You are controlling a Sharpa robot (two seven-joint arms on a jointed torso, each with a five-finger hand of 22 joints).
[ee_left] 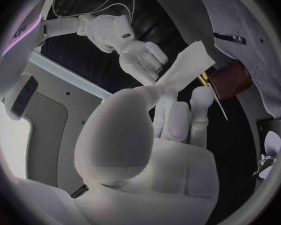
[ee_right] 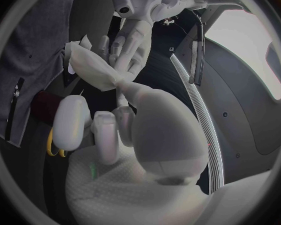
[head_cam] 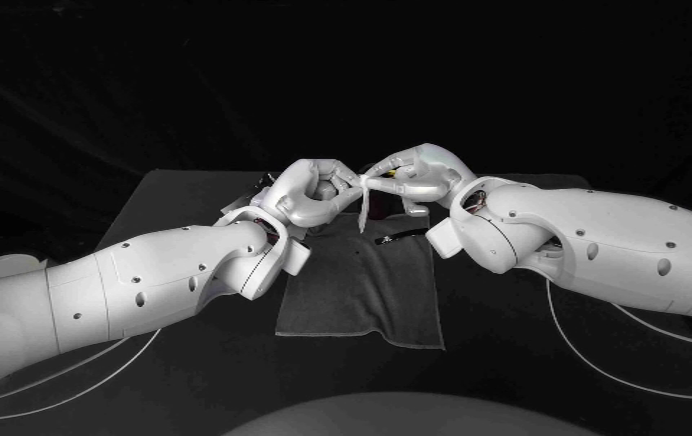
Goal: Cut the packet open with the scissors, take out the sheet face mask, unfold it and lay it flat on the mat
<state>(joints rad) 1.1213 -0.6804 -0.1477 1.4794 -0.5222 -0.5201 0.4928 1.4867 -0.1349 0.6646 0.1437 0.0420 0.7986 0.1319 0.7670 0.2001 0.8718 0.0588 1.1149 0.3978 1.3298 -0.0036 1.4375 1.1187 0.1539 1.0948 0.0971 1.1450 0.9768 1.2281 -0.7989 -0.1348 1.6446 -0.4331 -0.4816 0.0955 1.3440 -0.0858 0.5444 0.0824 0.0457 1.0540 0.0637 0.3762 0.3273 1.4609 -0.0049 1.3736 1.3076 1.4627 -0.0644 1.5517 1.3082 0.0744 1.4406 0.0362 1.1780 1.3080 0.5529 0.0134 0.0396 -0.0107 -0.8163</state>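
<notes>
Both hands meet above the far end of the grey mat [head_cam: 361, 286]. Between them hangs the white sheet mask [head_cam: 365, 196], still folded into a narrow piece. My left hand [head_cam: 307, 192] pinches one end of the mask [ee_left: 189, 64], and my right hand [head_cam: 421, 178] pinches the same end of the mask [ee_right: 93, 71]. The left wrist view shows the right hand [ee_left: 140, 55] just beyond the mask. The dark red packet [ee_left: 231, 80] lies under the hands beside the yellow-handled scissors [ee_left: 204, 78]. The right wrist view also shows the packet [ee_right: 45, 107].
A small dark strip [head_cam: 392, 239] lies on the mat near its far end. The mat [ee_left: 253, 30] stretches toward me on the black table [head_cam: 188, 196]. Thin white cables [head_cam: 606, 356] trail from both arms.
</notes>
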